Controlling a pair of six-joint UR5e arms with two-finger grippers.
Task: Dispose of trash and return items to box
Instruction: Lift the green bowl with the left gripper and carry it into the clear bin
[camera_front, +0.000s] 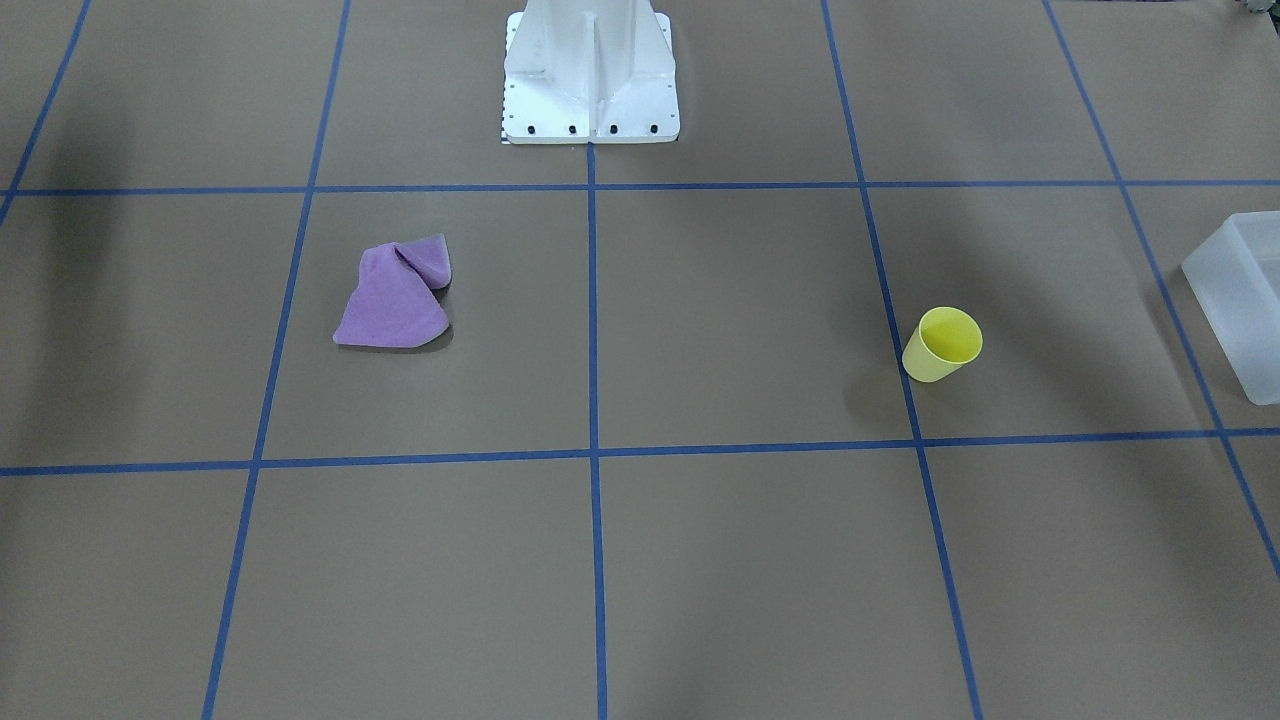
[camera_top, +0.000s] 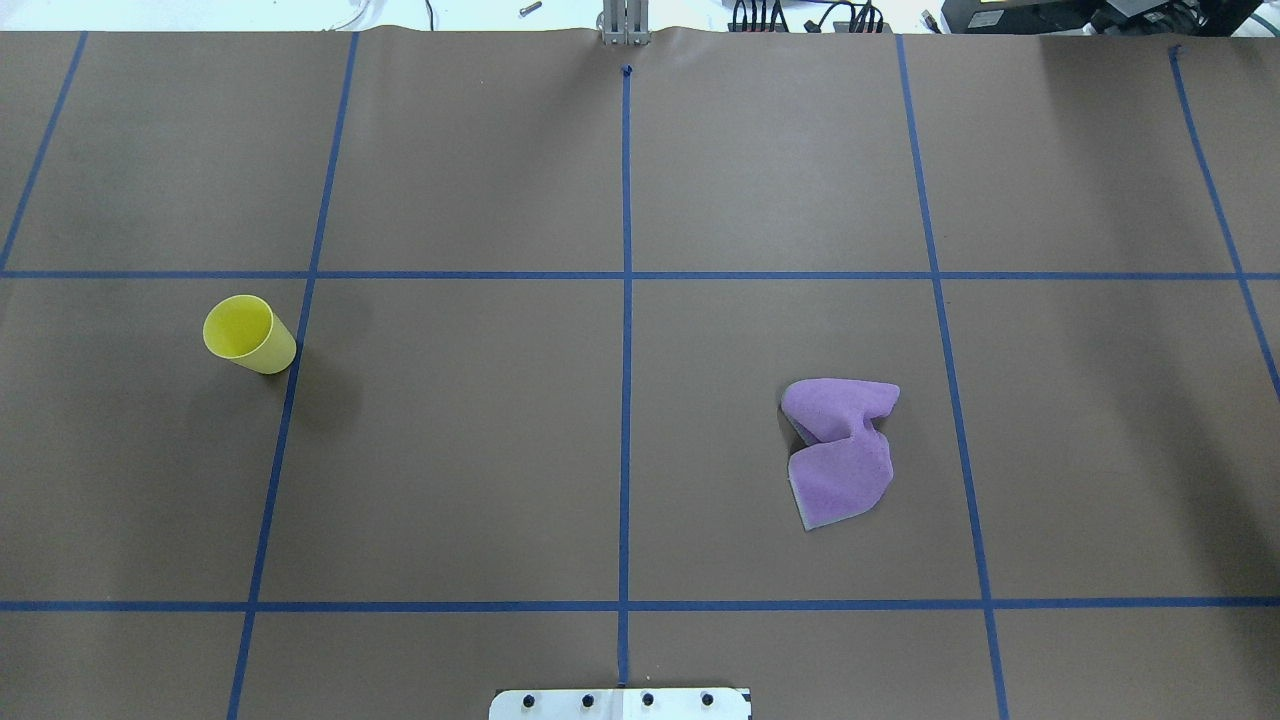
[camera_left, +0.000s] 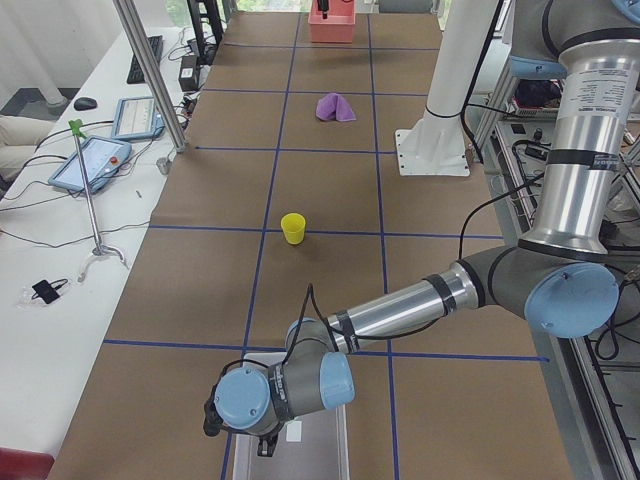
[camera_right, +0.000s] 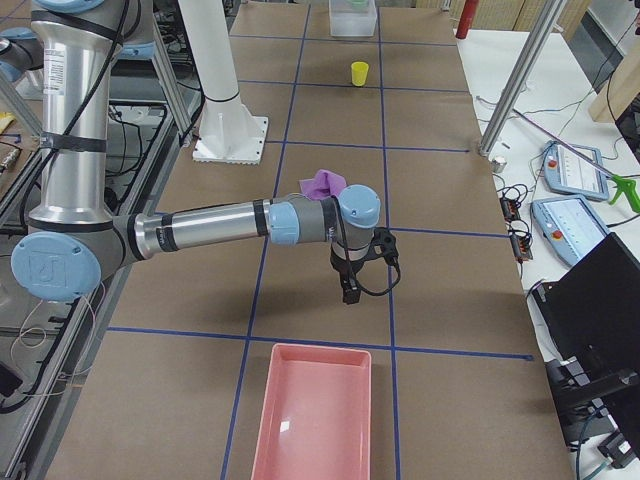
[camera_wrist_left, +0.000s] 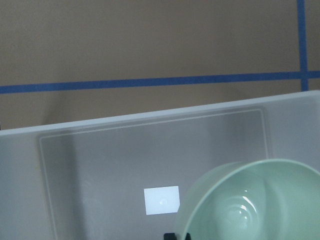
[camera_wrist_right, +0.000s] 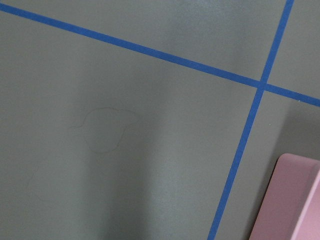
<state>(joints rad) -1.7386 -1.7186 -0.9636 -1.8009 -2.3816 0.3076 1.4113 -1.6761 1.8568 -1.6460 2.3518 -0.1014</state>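
Note:
The yellow cup (camera_front: 942, 344) stands upright on the brown table, also in the overhead view (camera_top: 250, 335). The frosted box (camera_wrist_left: 150, 160) fills the left wrist view, with the mint-green bowl (camera_wrist_left: 255, 205) at its lower right, inside or just above it. My left gripper (camera_left: 262, 445) hangs over the box (camera_left: 315, 450); it is shut. My right gripper (camera_right: 348, 292) hovers above bare table between the purple cloth (camera_right: 325, 183) and the pink tray (camera_right: 315, 410); I cannot tell its state.
The crumpled purple cloth (camera_top: 840, 450) lies on the robot's right half of the table. The white pedestal (camera_front: 590, 70) stands at the robot's edge. The box's corner (camera_front: 1240, 300) shows at the front view's right edge. A tray corner (camera_wrist_right: 295, 200) shows in the right wrist view.

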